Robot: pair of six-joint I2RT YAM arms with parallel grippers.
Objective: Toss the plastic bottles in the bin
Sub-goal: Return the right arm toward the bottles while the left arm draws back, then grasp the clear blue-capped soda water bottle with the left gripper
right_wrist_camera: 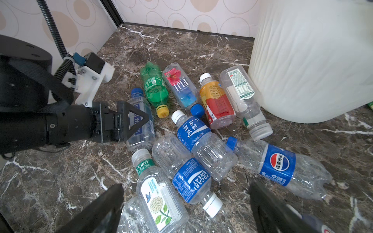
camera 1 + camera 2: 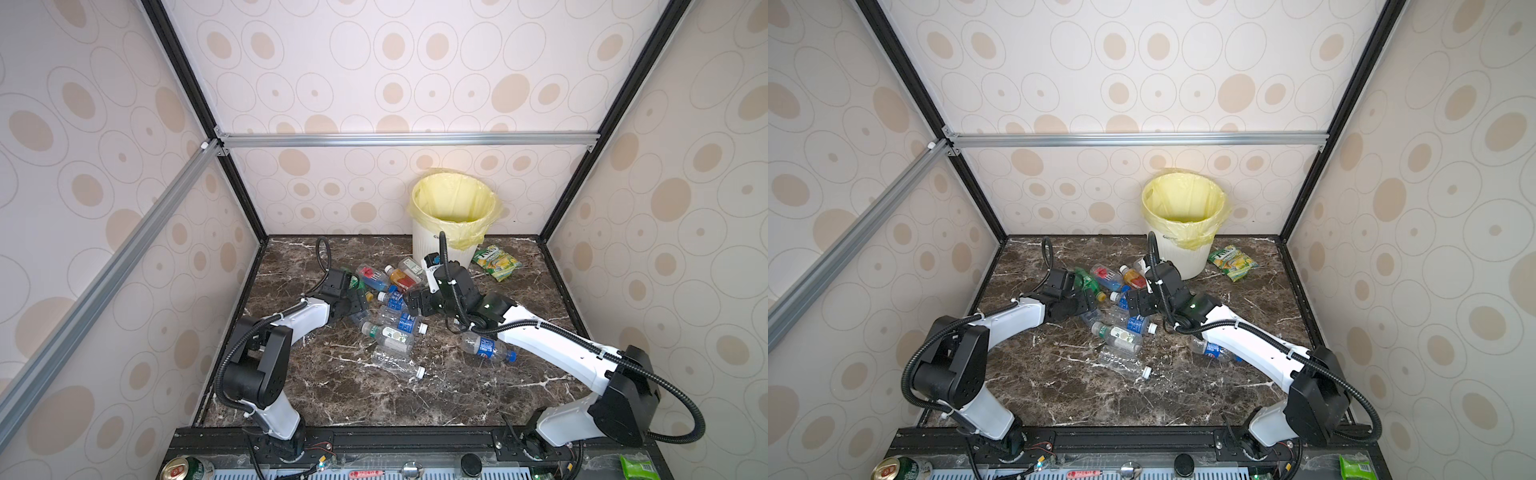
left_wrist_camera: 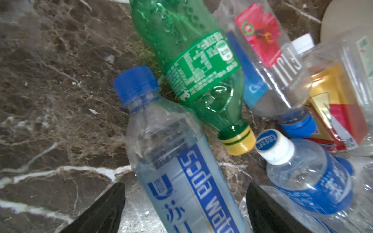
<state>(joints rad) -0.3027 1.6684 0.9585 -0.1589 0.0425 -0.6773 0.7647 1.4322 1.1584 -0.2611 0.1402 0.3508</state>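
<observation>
Several plastic bottles lie in a heap on the marble floor in front of the bin (image 2: 453,216), which is white and lined with a yellow bag. My left gripper (image 3: 185,185) is open and straddles a blue-labelled soda water bottle (image 3: 181,171), with a gap on each side. Beyond it lie a green bottle (image 3: 191,56) and a Fiji bottle (image 3: 268,60). My right gripper (image 1: 186,184) hangs open above a Pocari Sweat bottle (image 1: 191,181) and touches nothing. An orange-red bottle (image 1: 217,105) lies near the bin wall (image 1: 312,60). In both top views the grippers (image 2: 359,303) (image 2: 409,305) face each other across the heap.
A green-yellow snack packet (image 2: 496,262) lies right of the bin. A Pepsi bottle (image 2: 486,347) lies under the right arm, and a clear bottle (image 2: 397,363) sits nearer the front. A metal can (image 2: 183,469) and a green packet (image 2: 636,465) rest on the front rail.
</observation>
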